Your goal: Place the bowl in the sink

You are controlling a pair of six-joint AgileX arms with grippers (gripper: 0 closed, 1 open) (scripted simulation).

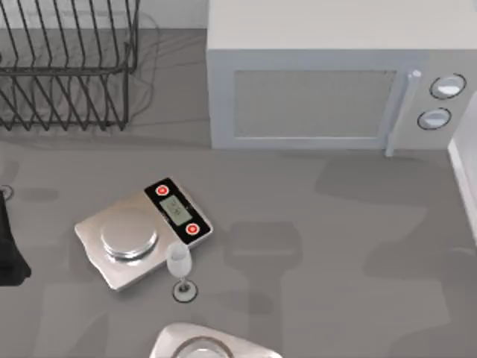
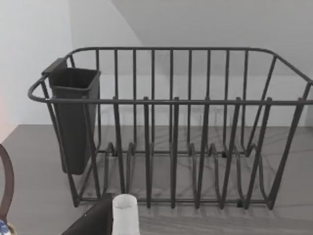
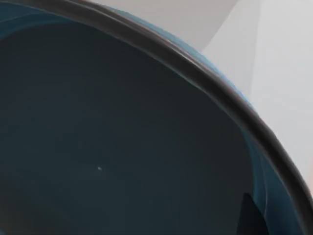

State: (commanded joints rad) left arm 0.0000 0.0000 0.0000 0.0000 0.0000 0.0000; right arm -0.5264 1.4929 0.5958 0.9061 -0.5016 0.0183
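Bowl (image 3: 122,147) fills right wrist view at close range, teal interior, dark rim; probably carried by right arm, grip not visible, so end effector state: cannot tell. Not yet in sink. Top view: scale (image 1: 141,235), stemmed glass (image 1: 179,268) near bench's front edge, microwave (image 1: 328,82). Left wrist view faces dish rack (image 2: 171,127).

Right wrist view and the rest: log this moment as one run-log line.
bowl: close before right wrist camera | scale, glass: on table, top view | dish rack: facing left wrist camera | grip: cannot tell
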